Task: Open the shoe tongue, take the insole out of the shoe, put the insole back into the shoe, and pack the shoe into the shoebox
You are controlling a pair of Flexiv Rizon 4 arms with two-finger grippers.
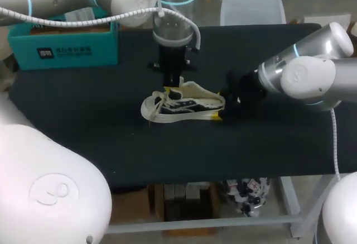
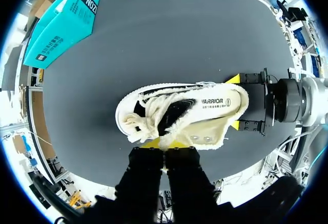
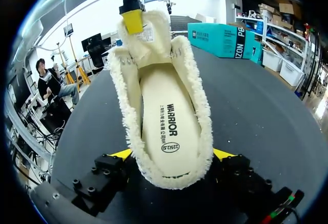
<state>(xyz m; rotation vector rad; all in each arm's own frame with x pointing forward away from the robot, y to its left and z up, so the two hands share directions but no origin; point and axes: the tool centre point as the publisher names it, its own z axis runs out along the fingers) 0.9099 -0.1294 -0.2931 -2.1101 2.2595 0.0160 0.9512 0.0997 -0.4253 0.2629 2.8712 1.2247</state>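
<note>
1. Shoe point(image 1: 184, 107) lies near the middle of the table point(image 1: 83, 121), sole down, toe toward my left, heel toward my right arm
2. Left gripper point(image 2: 164, 143) comes down from above, its yellow tips pinched together on the tongue point(image 3: 148, 34). The right wrist view shows the tongue lifted clear of the shoe's mouth
3. Right gripper point(image 3: 171, 154) straddles the heel, one yellow tip against each side. I read this as clamped on the shoe, steadying it
4. Insole point(image 3: 171, 121) lies flat inside the shoe, in full sight through the opened mouth and touched by neither gripper
5. Laces point(image 2: 141, 124) lie loose and bunched over the toe end
6. Shoebox point(image 1: 64, 46), teal, stands at the table's far left corner, well apart from the shoe. It looks open on top, not certain
7. Progress, as judged: the tongue-opening step looks done or nearly done. The insole is in the shoe, and the pictures do not show whether it has been out. Packing is not yet done, so most of the task is likely left
</note>
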